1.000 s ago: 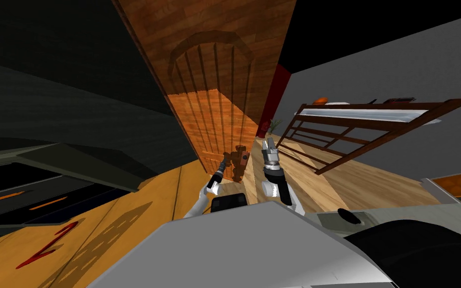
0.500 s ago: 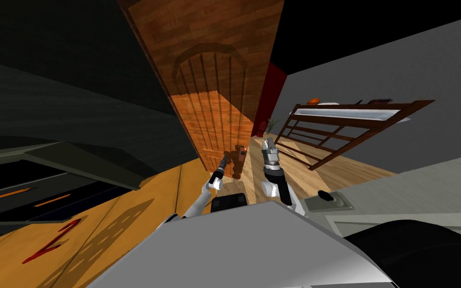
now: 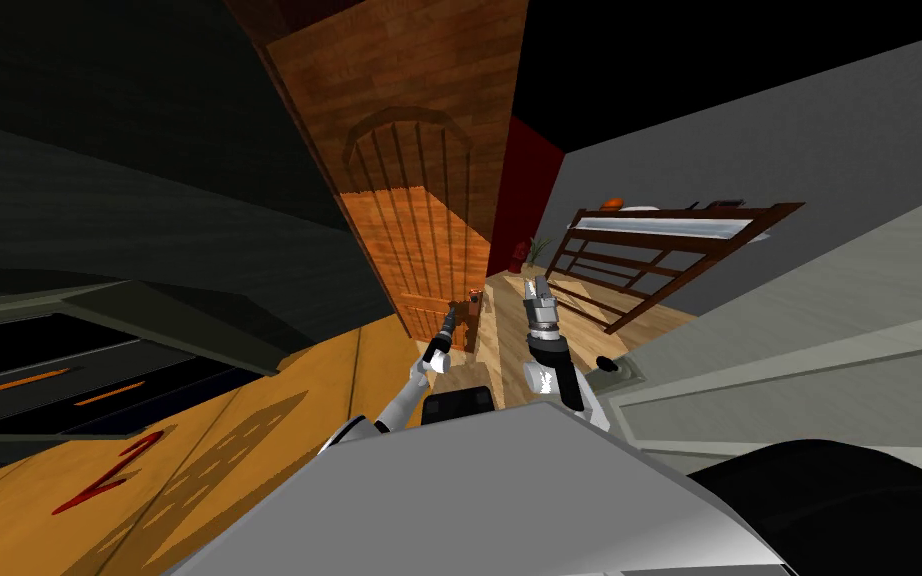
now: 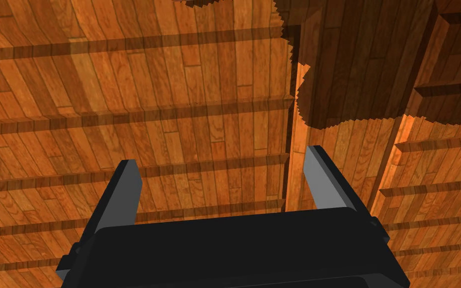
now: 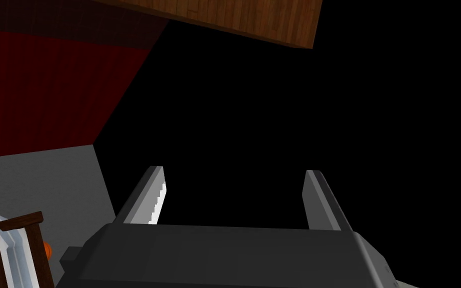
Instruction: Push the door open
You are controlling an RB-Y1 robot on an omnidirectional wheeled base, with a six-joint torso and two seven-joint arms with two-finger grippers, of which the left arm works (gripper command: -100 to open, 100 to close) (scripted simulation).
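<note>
Straight ahead, the brown plank door [image 3: 404,180] stands ajar, with a black area beyond its free edge. Low on its face, near that edge, the left gripper [image 4: 222,165] points at the planks, fingers spread wide. Beside it, the right gripper [image 5: 234,172] is raised, fingers equally wide, holding nothing.

Left pincer [image 3: 450,317] at the wooden door [image 3: 414,220], right pincer [image 3: 537,288] nearby.

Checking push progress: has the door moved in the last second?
Yes. The door has swung further open, away from me: more of the red wall shows past its free edge than before.
</note>
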